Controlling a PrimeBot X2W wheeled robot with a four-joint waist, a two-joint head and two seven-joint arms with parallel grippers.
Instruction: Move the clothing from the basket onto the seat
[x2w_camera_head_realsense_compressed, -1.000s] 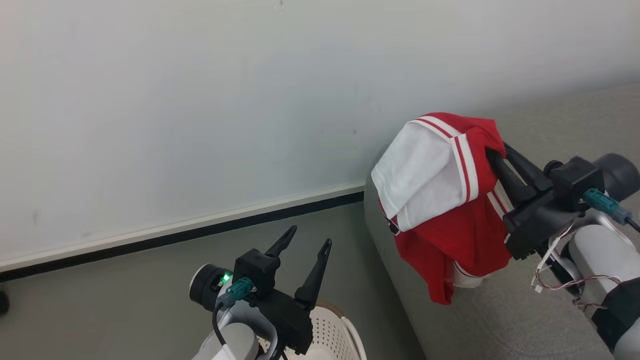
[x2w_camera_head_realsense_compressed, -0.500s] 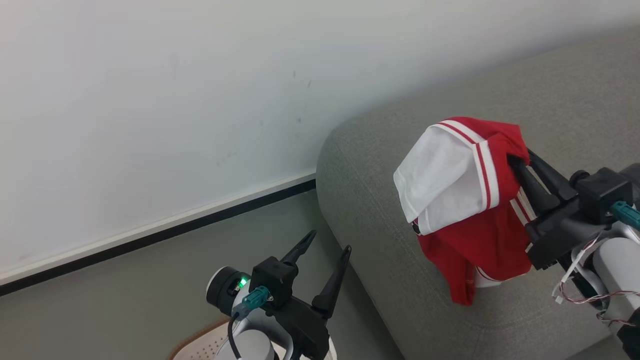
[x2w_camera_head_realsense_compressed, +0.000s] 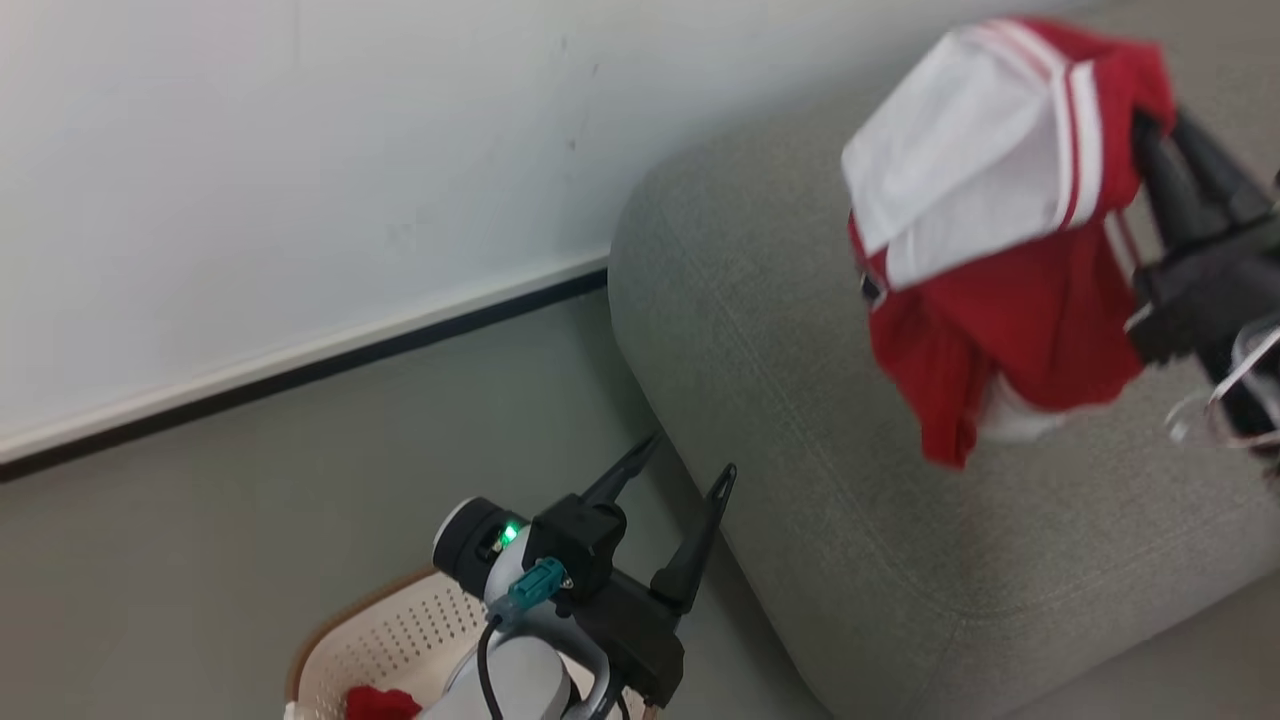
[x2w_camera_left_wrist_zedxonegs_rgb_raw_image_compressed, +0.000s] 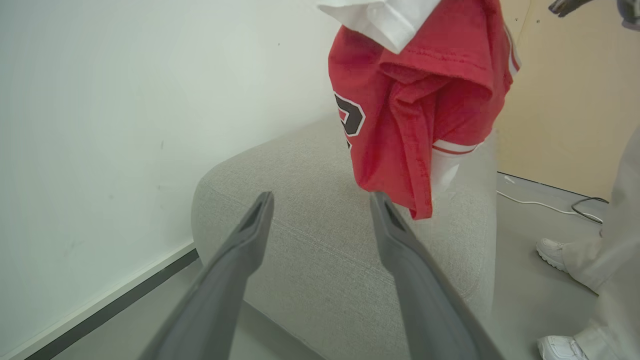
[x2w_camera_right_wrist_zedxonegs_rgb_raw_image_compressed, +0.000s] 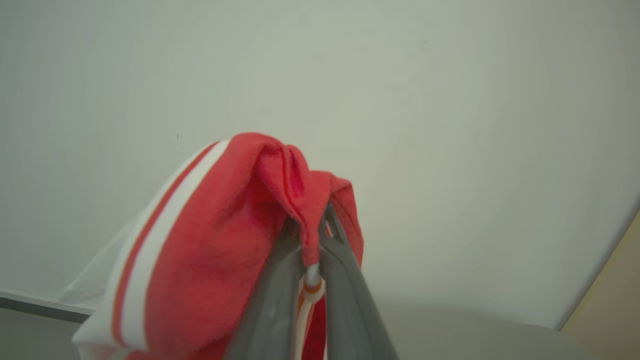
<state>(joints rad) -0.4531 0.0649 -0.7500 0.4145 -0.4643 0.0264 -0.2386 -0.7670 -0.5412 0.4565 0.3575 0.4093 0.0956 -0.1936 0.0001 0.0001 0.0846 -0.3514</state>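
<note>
Dangling from the right pincer (x2w_camera_head_realsense_compressed: 1160, 125) — clothing (x2w_camera_head_realsense_compressed: 1010, 300), its black numeral (x2w_camera_left_wrist_zedxonegs_rgb_raw_image_compressed: 350, 117) half-hidden.

Head looks down, wrists close, sharing clothing (x2w_camera_head_realsense_compressed: 1010, 320)

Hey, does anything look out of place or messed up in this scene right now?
Nothing looks spilled or damaged. The red jersey hangs bunched from the shut right claw above the grey sofa seat, normal for a carry. Another red garment lies in the basket.
</note>
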